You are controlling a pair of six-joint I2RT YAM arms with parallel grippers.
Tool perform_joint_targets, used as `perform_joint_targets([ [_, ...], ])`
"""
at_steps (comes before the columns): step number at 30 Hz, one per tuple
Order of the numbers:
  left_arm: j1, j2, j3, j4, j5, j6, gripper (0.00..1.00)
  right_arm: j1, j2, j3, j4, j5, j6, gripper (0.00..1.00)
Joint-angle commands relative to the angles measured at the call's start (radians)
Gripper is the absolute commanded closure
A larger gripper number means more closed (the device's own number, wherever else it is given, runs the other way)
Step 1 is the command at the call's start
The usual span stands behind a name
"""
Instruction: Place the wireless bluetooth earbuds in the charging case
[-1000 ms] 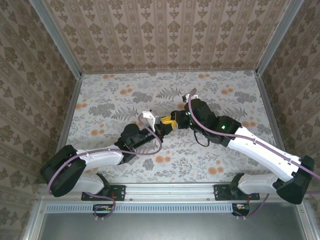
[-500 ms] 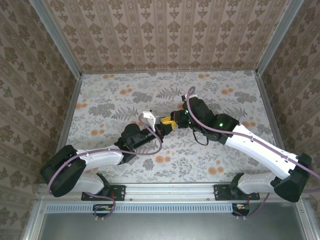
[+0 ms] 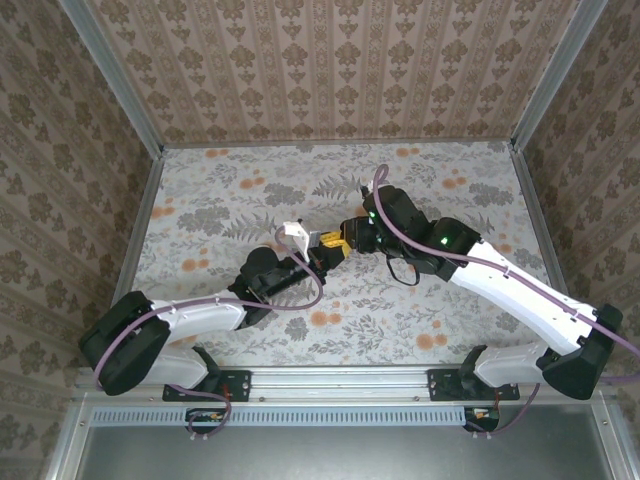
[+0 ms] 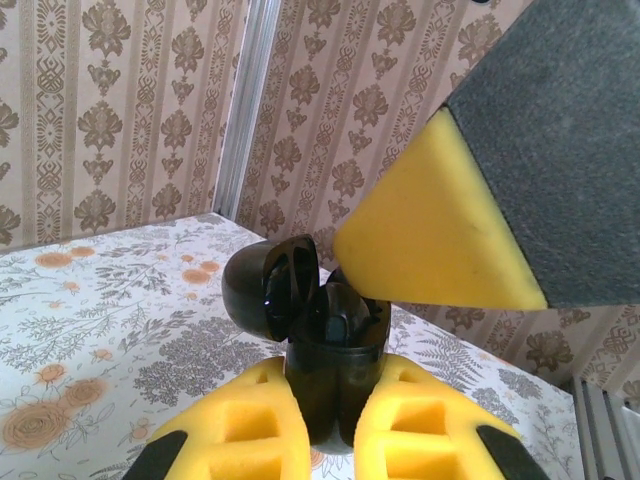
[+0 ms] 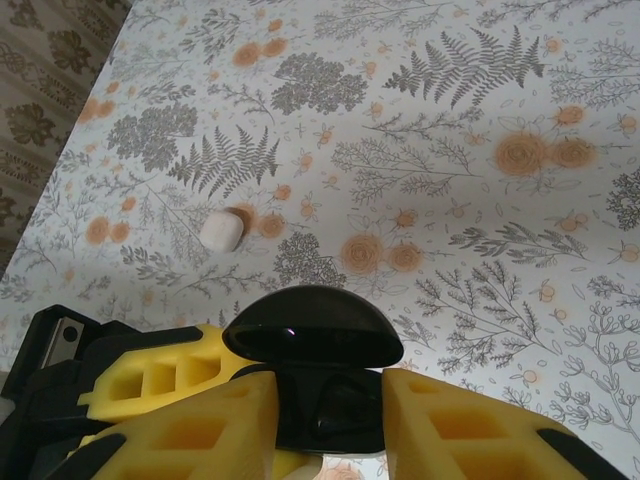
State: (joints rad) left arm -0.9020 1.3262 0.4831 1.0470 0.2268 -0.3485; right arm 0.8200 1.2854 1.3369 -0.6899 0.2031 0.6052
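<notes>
Hands meet head-on: left hand point(image 4: 322, 430) clamps the open charging case point(image 4: 335, 345), right hand point(image 5: 330, 425) straddles it, grip unclear.

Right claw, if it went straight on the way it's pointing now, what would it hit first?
Most likely the open charging case, right ahead between its yellow fingers, gripped by the left claw. Depth is unclear, but nothing looks nearer.

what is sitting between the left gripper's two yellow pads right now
The black charging case, lid flipped open, stands clamped between the left gripper's pads; the left wrist view shows it.
</notes>
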Motion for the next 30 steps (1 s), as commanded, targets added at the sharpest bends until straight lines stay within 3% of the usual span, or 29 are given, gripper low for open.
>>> perform_joint_targets([
  [1, -0.003, -0.023, 0.006, 0.051, 0.002, -0.01, 1.0, 0.012, 0.014, 0.047, -0.036, -0.062, -0.015, 0.65],
  [9, 0.024, -0.067, -0.001, -0.017, 0.066, 0.017, 1.0, -0.039, -0.049, 0.117, -0.056, -0.112, -0.054, 0.6],
  [16, 0.078, -0.137, 0.031, -0.091, 0.247, -0.011, 1.0, -0.259, -0.086, 0.044, 0.048, -0.514, 0.02, 0.55],
  [21, 0.097, -0.176, 0.059, -0.147, 0.355, -0.037, 1.0, -0.352, -0.079, -0.035, 0.191, -0.768, 0.135, 0.55],
  [27, 0.106, -0.203, 0.103, -0.22, 0.373, -0.051, 1.0, -0.372, -0.047, -0.084, 0.266, -0.901, 0.224, 0.57],
  [30, 0.107, -0.202, 0.123, -0.246, 0.382, -0.05, 1.0, -0.371, -0.035, -0.117, 0.299, -0.954, 0.26, 0.65],
])
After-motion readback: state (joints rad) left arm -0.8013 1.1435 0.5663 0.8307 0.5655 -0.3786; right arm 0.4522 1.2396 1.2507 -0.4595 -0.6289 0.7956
